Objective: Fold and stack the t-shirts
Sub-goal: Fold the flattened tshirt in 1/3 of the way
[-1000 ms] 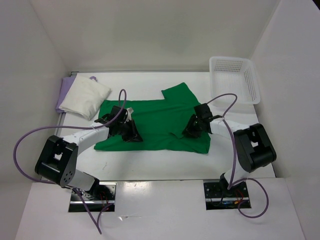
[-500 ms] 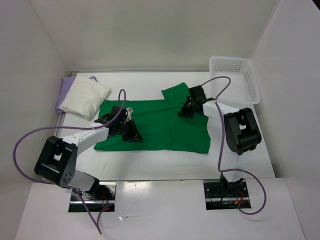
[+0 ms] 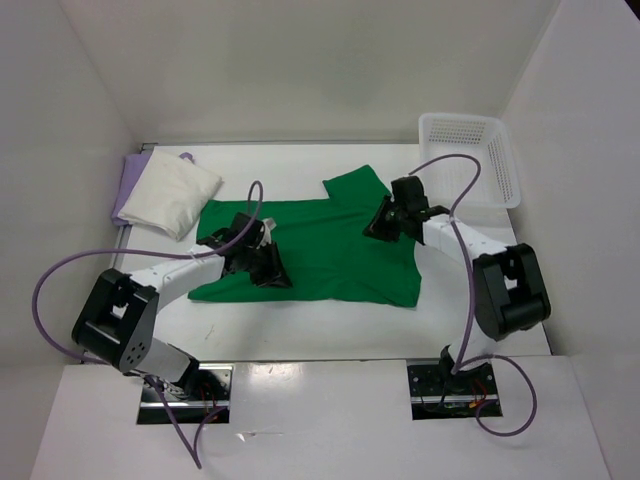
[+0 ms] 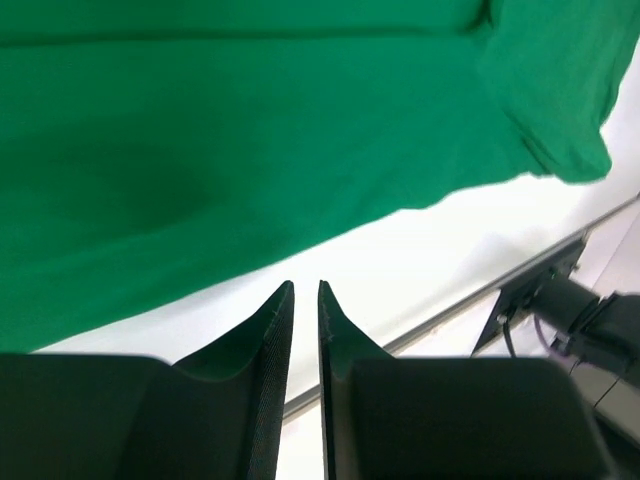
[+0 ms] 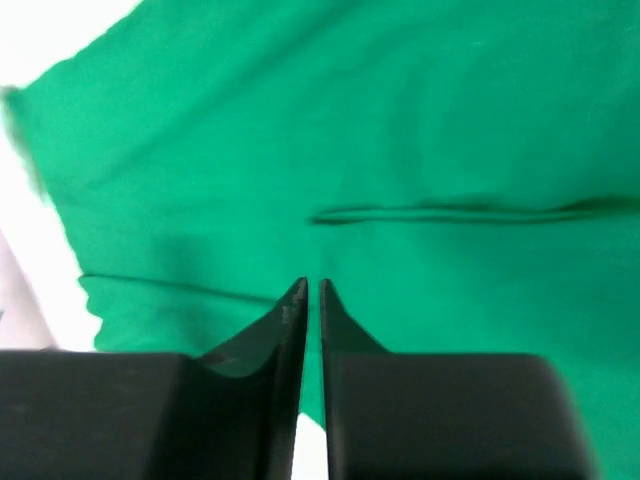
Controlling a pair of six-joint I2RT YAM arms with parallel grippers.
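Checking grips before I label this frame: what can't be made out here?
Top view: lavender shirt mostly covered by the off-white shirt.
Top view: green shirt partly hidden under the left tool.
Wrist views: whether the right tool or left one pinches cloth; own fingers hide contact.

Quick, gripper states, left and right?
Left gripper: shut, at the green t-shirt hem; grip on cloth cannot be told.
Right gripper: shut, over the green t-shirt; grip unclear.

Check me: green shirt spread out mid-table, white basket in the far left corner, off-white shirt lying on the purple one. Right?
Not quite: the white basket is in the far right corner, as the top external view shows. The green shirt is spread out mid-table and the off-white shirt lies on the purple shirt.
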